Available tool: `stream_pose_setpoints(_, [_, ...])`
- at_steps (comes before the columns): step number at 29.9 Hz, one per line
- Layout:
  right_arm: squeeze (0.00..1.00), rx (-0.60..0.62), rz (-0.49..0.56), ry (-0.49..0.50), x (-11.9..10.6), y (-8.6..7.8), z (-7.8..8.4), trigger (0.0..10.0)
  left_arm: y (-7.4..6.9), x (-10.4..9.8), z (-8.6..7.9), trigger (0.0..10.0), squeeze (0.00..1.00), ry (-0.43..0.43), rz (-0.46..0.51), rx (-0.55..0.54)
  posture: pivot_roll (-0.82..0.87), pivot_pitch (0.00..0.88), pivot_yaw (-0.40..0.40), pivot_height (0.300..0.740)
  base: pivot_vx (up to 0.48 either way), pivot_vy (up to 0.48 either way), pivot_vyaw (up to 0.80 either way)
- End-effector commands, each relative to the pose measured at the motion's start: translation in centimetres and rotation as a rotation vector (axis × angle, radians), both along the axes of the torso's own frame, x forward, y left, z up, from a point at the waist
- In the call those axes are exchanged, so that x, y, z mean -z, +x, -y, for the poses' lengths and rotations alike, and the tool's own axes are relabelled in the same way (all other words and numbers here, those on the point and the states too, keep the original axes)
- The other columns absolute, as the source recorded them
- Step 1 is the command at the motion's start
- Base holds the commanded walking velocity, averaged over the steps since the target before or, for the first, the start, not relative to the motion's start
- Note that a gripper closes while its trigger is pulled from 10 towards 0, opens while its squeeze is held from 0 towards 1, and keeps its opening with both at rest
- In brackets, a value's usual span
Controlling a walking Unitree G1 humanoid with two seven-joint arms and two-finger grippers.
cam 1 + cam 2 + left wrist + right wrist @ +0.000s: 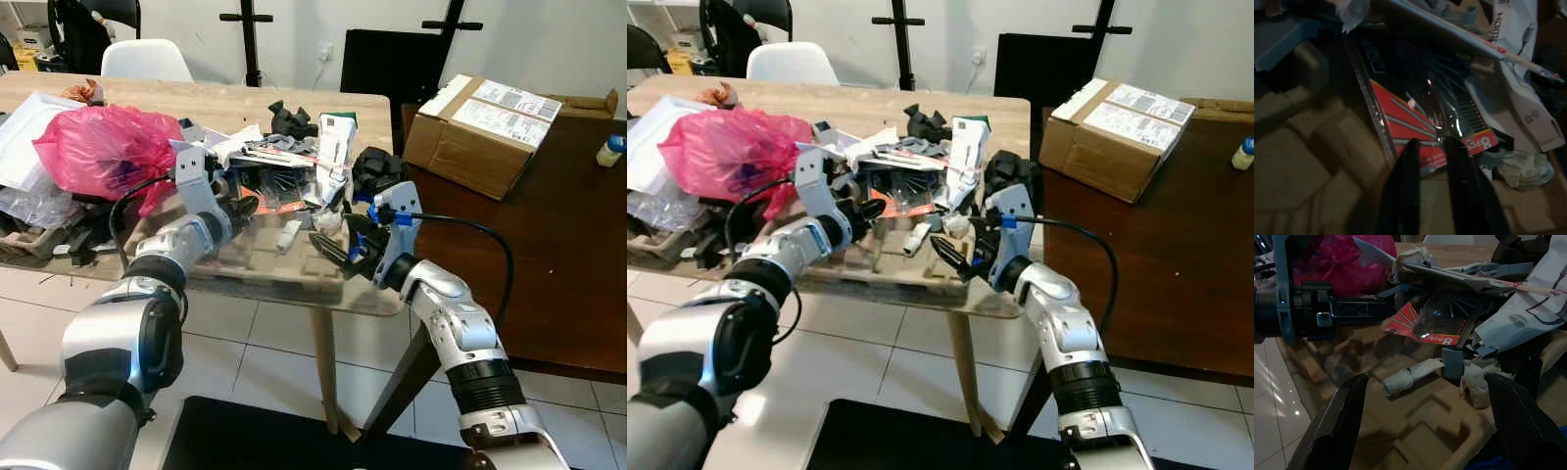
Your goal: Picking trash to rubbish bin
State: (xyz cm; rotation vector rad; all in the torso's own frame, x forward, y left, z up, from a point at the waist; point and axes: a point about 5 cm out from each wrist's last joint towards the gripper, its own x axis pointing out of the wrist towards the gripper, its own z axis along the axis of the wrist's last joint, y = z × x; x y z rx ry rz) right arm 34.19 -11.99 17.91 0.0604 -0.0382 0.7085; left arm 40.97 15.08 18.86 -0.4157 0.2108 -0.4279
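A heap of trash covers the wooden table [225, 103]. My left gripper [242, 208] reaches into it; in the left wrist view its fingers [1410, 156] are slightly apart over the lower edge of a red and black blister package [1415, 122]. The same package [1422, 325] lies in front of my right gripper [333, 250], which hovers open over a brown moulded pulp tray [260, 266] at the table's front edge. A rolled scrap of white paper [1410, 374] lies on the tray between the wide-open right fingers [1337, 426], with a crumpled tissue [1476, 382] beside it.
A pink plastic bag [108, 142] and clear wrappers fill the table's left side. A white HDMI carton [335, 147] and black items stand behind the package. A cardboard box [485, 122] sits on the dark table [568, 255] to the right. White chair [147, 59] behind.
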Motion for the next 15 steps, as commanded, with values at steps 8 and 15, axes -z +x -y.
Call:
stream_pose_setpoints(8, [0.00, -0.008, 0.018, -0.002, -0.2, 0.0, -0.3, 10.0, 0.1, -1.9, -0.7, 0.0, 0.00, -0.098, 0.094, 0.049, -0.11, 0.122, 0.054, 0.740, 0.000, 0.000, 0.00])
stream_pose_setpoints(15, [0.00, -0.006, 0.020, -0.003, -0.3, 0.0, -0.1, 10.0, -0.3, -3.0, -0.7, 0.0, 0.00, -0.216, 0.170, 0.192, -0.11, 0.116, 0.054, 0.740, 0.000, 0.000, 0.00])
